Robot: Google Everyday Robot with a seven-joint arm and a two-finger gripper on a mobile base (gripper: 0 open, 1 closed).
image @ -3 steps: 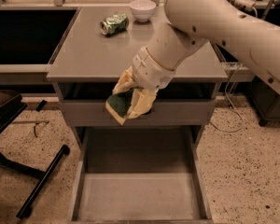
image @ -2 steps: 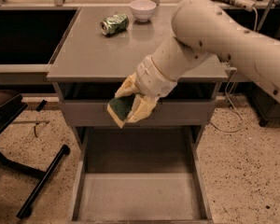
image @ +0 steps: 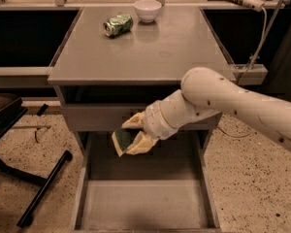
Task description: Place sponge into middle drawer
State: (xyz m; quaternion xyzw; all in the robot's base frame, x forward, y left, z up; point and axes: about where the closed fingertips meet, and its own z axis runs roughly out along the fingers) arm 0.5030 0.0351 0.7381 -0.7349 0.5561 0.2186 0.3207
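My gripper (image: pixel 131 136) is shut on the sponge (image: pixel 121 140), a small yellow sponge with its dark green face turned toward the camera. The gripper holds it in the air below the tabletop edge, above the back part of the open middle drawer (image: pixel 87 164). The drawer is a wide shallow grey tray pulled out toward the camera, with its flat floor (image: pixel 145 205) bare. My white arm reaches in from the right.
A grey table (image: pixel 150 52) stands above the drawer, with a crushed green can (image: pixel 118 24) and a white bowl (image: pixel 148 9) at its back. A black chair base (image: pixel 34 178) lies on the speckled floor at left. A cable and power strip hang at right (image: pixel 252 28).
My arm has lowered almost straight down, bringing the sponge from the tabletop's front edge down over the back of the open drawer.
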